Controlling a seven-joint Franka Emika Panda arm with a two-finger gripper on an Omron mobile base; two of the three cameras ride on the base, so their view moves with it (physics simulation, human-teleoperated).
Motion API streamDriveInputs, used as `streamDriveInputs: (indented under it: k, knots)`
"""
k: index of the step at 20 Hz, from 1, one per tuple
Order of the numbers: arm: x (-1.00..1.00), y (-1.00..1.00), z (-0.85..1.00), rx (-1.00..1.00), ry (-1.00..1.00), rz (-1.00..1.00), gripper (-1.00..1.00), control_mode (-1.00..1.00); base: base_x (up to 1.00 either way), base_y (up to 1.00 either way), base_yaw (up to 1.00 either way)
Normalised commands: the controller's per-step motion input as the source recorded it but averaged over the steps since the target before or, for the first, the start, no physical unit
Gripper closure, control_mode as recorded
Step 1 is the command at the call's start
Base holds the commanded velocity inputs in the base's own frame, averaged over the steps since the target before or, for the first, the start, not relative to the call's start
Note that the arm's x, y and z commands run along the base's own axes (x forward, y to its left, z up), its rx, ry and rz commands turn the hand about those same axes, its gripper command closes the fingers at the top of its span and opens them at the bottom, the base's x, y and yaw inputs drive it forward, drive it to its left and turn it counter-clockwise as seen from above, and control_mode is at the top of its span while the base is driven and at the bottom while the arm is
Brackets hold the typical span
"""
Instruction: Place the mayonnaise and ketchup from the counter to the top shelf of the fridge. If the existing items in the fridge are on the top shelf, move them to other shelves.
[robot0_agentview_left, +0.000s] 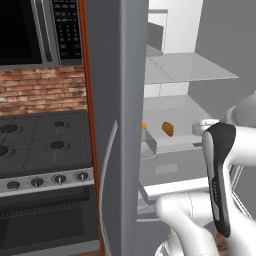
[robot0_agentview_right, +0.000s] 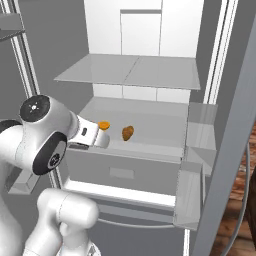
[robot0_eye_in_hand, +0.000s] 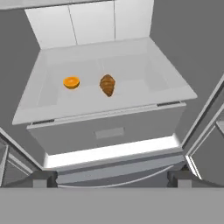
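Brown-orange bread roll (robot0_eye_in_hand: 107, 84) and round orange fruit (robot0_eye_in_hand: 71, 82) sit on a lower pale grey shelf (robot0_eye_in_hand: 144, 94), so the wide-open, empty gripper (robot0_eye_in_hand: 112, 178) hovers outside.

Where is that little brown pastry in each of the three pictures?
Left base view: the pastry sits right of centre on a fridge shelf.
Right base view: at the middle, same shelf.
Hand view: upper middle.
Shared landmark: the orange piece lies beside it, to its left.
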Motion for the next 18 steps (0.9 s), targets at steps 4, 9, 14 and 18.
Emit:
streamDriveInputs:
  k: [4,9,14,18]
  knots:
    - [-0.78,0.00,-0.01,0.00,0.04,0.03,-1.00,-1.00,0.00,0.00,0.00]
    - [-0.20,0.00,-0.01,0.00,0.00,0.01,-1.00,1.00,-0.80,0.07,0.07]
    - [0.00,0.00,0.00,0.00,0.00,0.00,-1.00,1.00,-0.98,0.63,0.18]
    - [0.00,0.00,0.00,0.00,0.00,0.00,-1.00,1.00,-0.61,1.00,0.24]
